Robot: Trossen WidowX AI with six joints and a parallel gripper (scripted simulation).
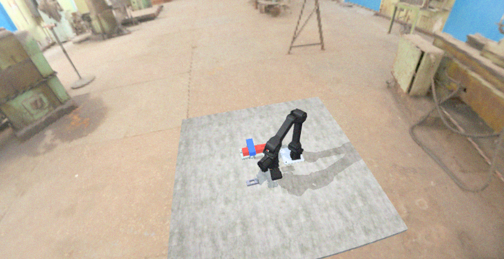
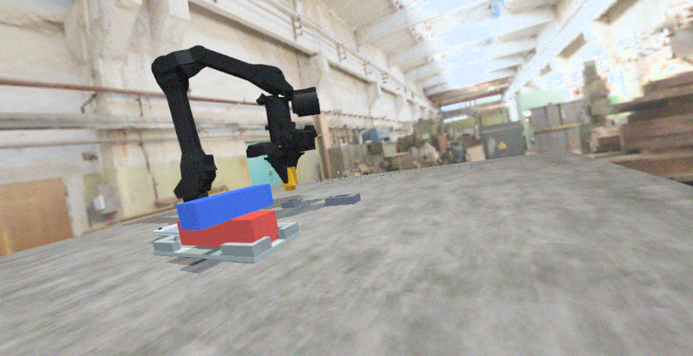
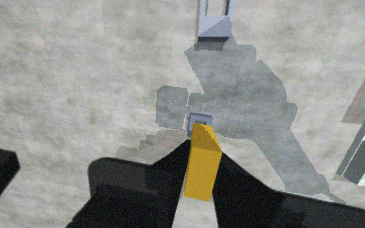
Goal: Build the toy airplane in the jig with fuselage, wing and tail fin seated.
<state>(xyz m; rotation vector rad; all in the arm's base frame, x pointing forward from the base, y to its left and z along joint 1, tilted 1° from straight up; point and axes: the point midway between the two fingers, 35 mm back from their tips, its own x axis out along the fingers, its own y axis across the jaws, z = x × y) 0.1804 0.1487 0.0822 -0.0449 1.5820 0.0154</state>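
Observation:
The red fuselage [image 1: 260,149] [image 2: 218,235] lies in the pale grey cradle [image 2: 286,232], and looks level there. The blue wing [image 1: 251,147] [image 2: 227,208] lies crosswise on top of the fuselage; its tab is hidden. My gripper [image 2: 286,175] [image 3: 198,145] is shut on the yellow tail fin [image 2: 289,179] [image 3: 199,175]. It holds the fin upright, raised above the small grey-blue holder [image 2: 291,203] [image 3: 200,115], to one side of the cradle. The tail socket cannot be made out; the arm covers that end of the fuselage in the top view.
A larger grey-blue holder [image 1: 252,182] [image 2: 343,199] [image 3: 215,27] with an open middle stands beyond the small one. The arm's white base plate [image 1: 286,156] is near the fuselage's arm-side end. The grey table top [image 1: 225,215] carries all of it.

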